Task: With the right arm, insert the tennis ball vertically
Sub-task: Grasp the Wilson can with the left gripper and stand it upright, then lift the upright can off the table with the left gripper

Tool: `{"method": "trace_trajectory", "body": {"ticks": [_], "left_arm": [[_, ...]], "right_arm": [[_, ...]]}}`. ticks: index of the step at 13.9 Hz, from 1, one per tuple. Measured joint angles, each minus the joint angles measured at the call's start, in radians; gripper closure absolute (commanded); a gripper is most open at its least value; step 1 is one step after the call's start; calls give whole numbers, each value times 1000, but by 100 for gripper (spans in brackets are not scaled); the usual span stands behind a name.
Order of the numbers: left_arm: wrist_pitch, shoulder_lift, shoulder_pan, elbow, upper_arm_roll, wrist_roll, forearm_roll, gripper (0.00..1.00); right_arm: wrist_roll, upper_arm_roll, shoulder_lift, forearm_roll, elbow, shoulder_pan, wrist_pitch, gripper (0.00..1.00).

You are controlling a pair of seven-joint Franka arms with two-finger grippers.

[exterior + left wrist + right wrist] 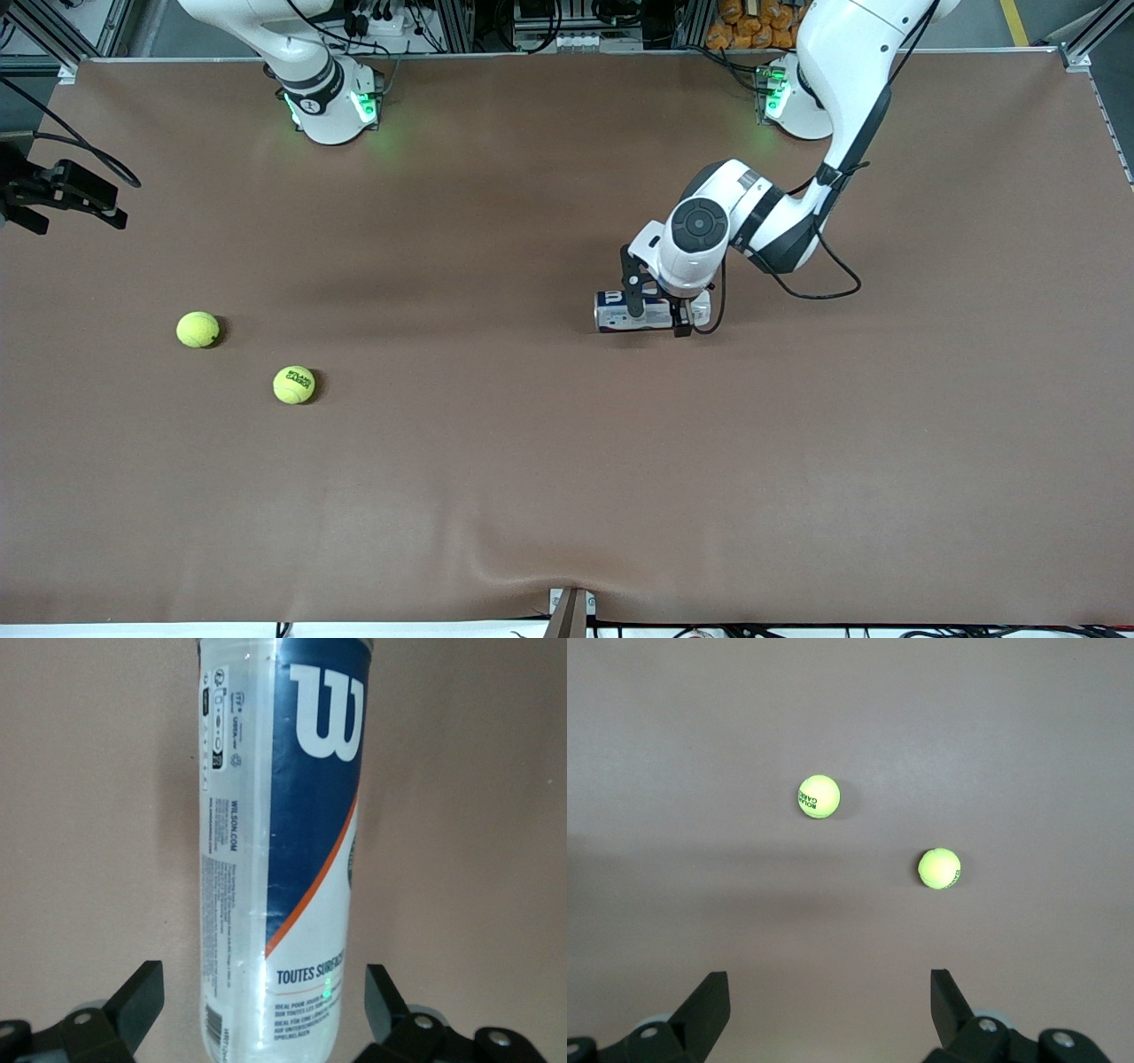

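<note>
A clear tennis-ball can [611,312] with a blue and white Wilson label lies on its side on the brown table. My left gripper [657,312] is down over it, open, with one finger on each side of the can [283,815] and a gap to each. Two yellow tennis balls lie toward the right arm's end of the table: one [198,330], and one with black print [294,385] nearer the front camera. My right gripper [830,1010] is open and empty, high over the table, and sees both balls, the printed one [819,796] and the other [939,868].
A black part of the right hand with cables [62,190] shows at the table's edge toward the right arm's end. The table is one flat brown mat [567,487] with wide bare room between the balls and the can.
</note>
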Motion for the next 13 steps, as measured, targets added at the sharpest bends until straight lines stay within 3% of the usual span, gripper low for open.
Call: {"method": "trace_trajectory", "body": {"ticks": [13], "left_arm": [[98,65,-18,4,-2,-26,9,0]], "right_arm": [[0,-13,-1,-1,0,-1,2,0]]}}
